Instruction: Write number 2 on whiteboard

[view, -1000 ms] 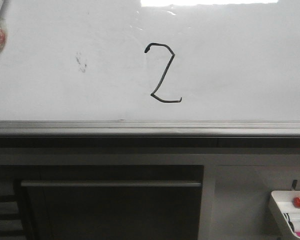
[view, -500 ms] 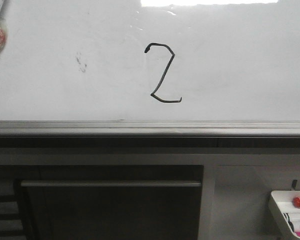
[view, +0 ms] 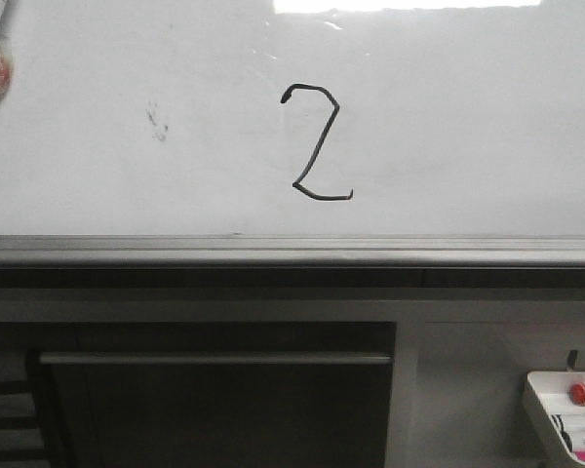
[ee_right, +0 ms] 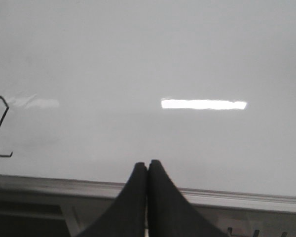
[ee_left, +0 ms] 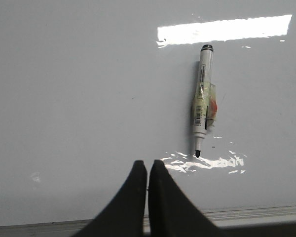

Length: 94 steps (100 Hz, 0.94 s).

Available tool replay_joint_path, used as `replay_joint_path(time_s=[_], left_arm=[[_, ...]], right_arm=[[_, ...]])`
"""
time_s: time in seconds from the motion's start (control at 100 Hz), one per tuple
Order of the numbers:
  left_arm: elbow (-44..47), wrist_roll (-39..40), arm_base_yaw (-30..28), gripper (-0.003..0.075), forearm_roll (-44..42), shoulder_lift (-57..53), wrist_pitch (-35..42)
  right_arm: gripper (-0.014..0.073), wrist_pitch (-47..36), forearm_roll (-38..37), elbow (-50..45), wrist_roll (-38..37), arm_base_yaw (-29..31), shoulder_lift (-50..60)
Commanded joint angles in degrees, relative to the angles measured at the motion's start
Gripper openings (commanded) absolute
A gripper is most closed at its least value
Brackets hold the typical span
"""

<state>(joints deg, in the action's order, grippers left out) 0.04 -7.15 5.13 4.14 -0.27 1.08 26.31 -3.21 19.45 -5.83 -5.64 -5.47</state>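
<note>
The number 2 (view: 318, 143) is drawn in thin black line on the whiteboard (view: 468, 127), near the middle of the board and a little above its grey rail (view: 292, 250) at the lower edge. It has a small hook on top, a slanted stroke and a short flat base. To the left of it there is a small faint smudge (view: 157, 121).

My left gripper (ee_left: 147, 170) is closed with nothing between its fingers, and it faces the board. A marker (ee_left: 203, 98) is stuck on the board in front of it, uncapped, tip pointing down toward the rail.

My right gripper (ee_right: 147, 169) is also closed and empty. In its wrist view I see only the edge of the 2.

A white tray (view: 565, 414) with markers hangs below the board at the lower right.
</note>
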Motion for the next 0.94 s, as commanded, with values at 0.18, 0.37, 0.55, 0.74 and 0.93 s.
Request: replay_joint_path(time_s=[0.18,0.37,0.55,0.74,0.93], left_arm=[[1.89,0.41,-0.24,-0.0018,0.08,-1.57,4.61],[1.89,0.41,-0.24,-0.0018,0.08,-1.57,4.61],[1.89,0.41,-0.24,-0.0018,0.08,-1.57,4.61],[1.89,0.41,-0.24,-0.0018,0.08,-1.57,4.61],[1.89,0.41,-0.24,-0.0018,0.08,-1.57,4.61]], right_arm=[[-0.0072,-27.52,1.49,-17.32,0.39,5.08,5.08],[-0.0072,-30.45,1.64,-21.74,0.39,5.08,6.99],[-0.0072,-30.02,1.91,-21.74,0.29,5.08,6.99],[-0.0072,-30.02,1.91,-21.74,0.29,5.08,6.99],[-0.0072,-30.02,1.91,-21.74,0.29,5.08,6.99]])
